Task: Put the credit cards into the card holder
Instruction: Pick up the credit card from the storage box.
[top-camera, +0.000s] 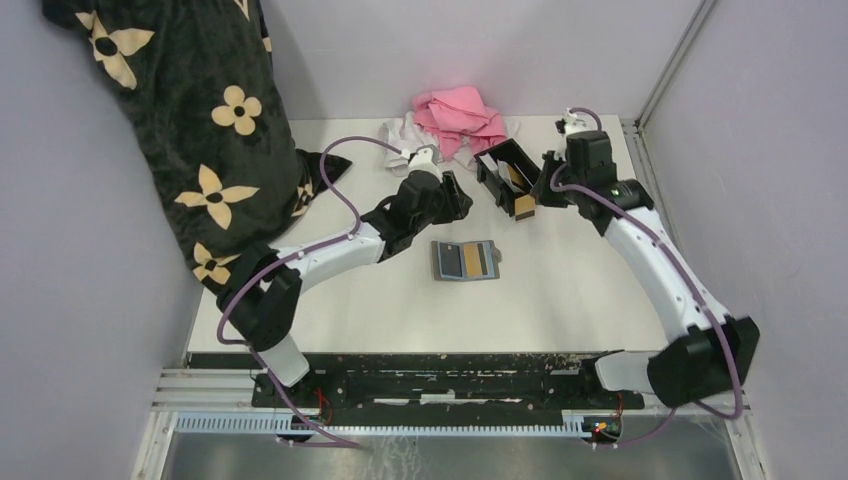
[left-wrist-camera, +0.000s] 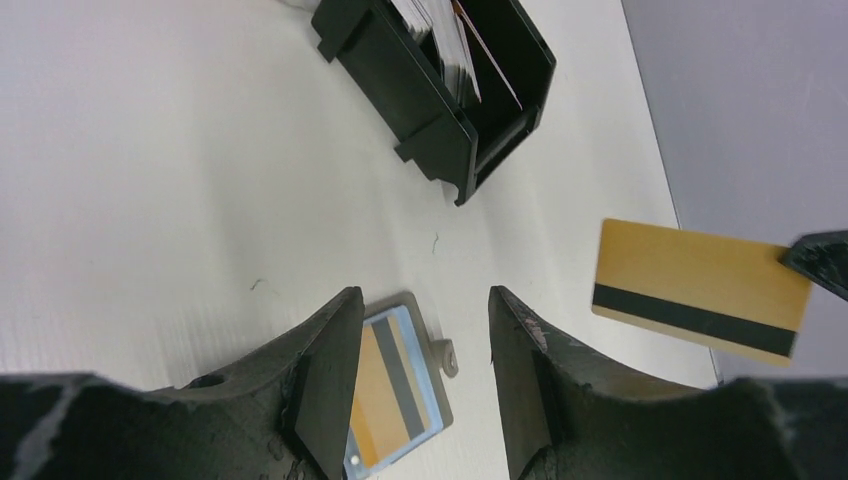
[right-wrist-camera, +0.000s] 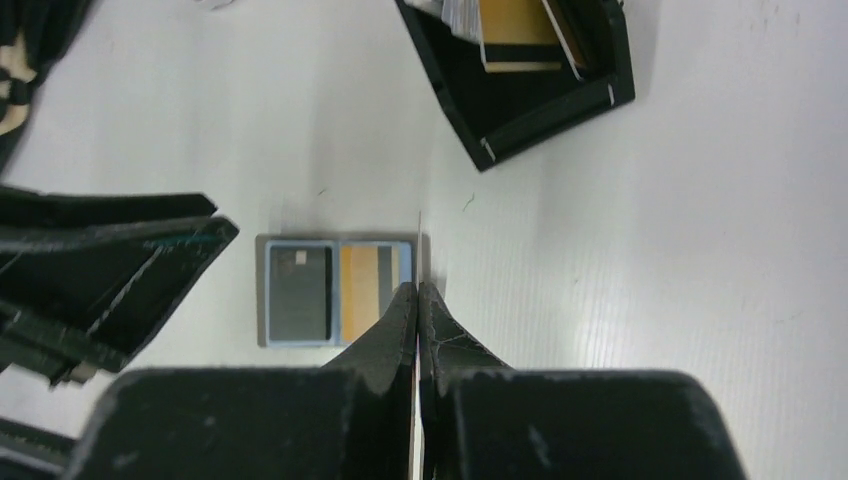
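On the white worktop (top-camera: 330, 300) the black card holder (left-wrist-camera: 410, 95) stands open, with several cards (right-wrist-camera: 515, 30) inside. The grey wallet (top-camera: 465, 260) lies open, nearer than the holder. To the left of the holder, the left gripper (left-wrist-camera: 422, 310) is part open and empty. Just beside its near end, the right gripper (right-wrist-camera: 417, 292) is closed on a tan card (left-wrist-camera: 700, 290), held in the air.

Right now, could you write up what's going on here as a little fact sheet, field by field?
right gripper: shut on a tan card with a black stripe, held in the air close to the card holder
left gripper: open, holding nothing
card holder: black box, several cards inside
wallet: lying open and flat, tan and blue inside
behind: pink cloth
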